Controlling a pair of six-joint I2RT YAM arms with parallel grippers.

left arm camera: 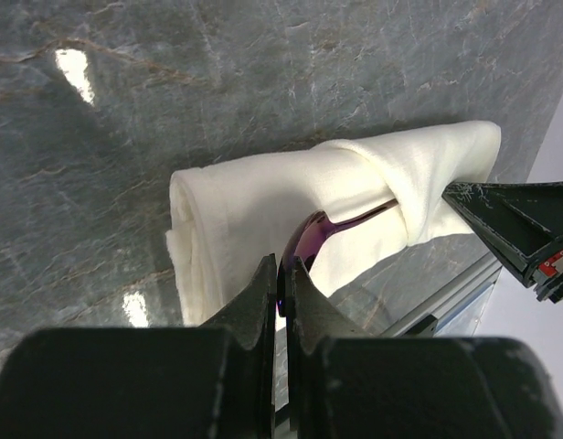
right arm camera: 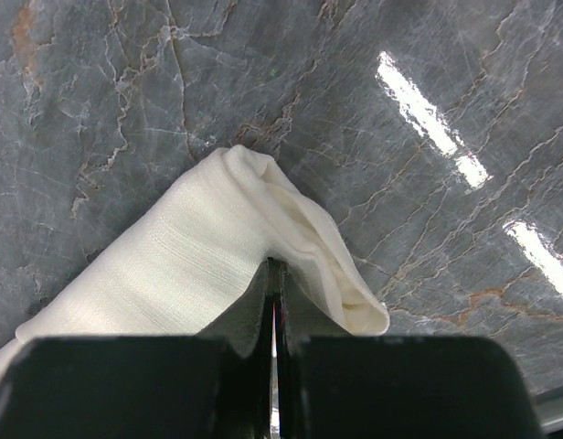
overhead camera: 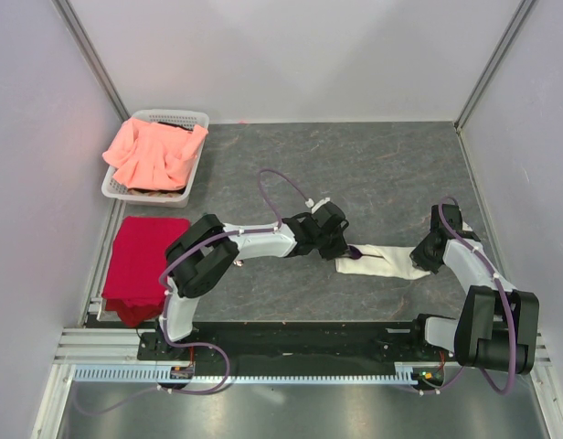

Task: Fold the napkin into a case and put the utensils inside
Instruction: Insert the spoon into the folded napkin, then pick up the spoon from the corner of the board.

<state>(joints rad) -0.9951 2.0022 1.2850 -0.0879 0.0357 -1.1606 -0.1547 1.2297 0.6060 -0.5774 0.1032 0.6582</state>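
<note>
Case (overhead camera: 384, 263): cream-white cloth folded into a narrow flat pouch, lying crosswise on the grey marbled table (overhead camera: 373, 165), near the front edge and right of centre, between the two grippers. One band of cloth wraps over its middle. Utensil (left arm camera: 345, 222): slim, dark purple, one end tucked under that band, the rest lying on the pouch and curving out towards its left end. Left gripper (left arm camera: 283, 274) at that end, jaws pinched on the utensil's free end, purple showing between the fingers. Right gripper (right arm camera: 274, 271) at the pouch's opposite end, jaws closed tight, tips pushed into the cloth's fold; whether a layer is nipped between them cannot be told. Further out, left side of the table: red cloth (overhead camera: 144, 261) lying flat by the wall. Behind it, white basket (overhead camera: 197, 119) in the far left corner, a salmon-pink cloth (overhead camera: 154, 154) heaped in it and hanging over the rim.
</note>
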